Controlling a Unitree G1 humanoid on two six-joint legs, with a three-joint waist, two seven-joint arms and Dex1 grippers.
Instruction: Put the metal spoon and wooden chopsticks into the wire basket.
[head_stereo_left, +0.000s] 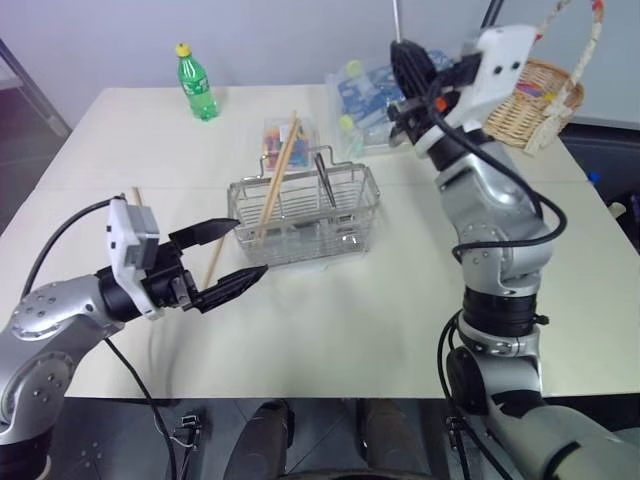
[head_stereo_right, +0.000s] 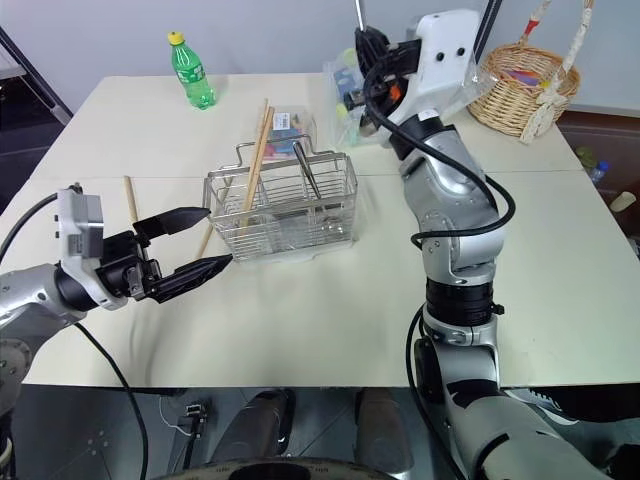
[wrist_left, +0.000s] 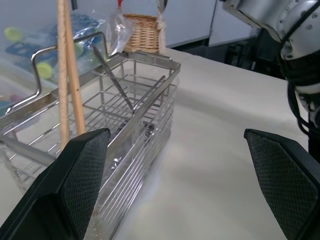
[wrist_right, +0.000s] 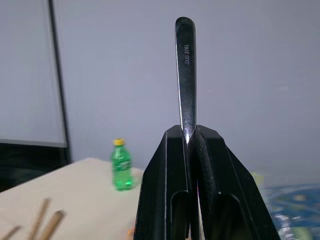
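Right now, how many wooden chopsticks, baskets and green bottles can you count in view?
wooden chopsticks: 4
Baskets: 2 (wire basket, wicker basket)
green bottle: 1
Total: 7

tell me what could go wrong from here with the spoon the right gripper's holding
The right gripper pinches the metal spoon only by a thin stretch of its handle, so it might pivot or slip. It is held high above the wire basket, so an early release could miss or bounce out. The wooden chopsticks leaning inside could get knocked.
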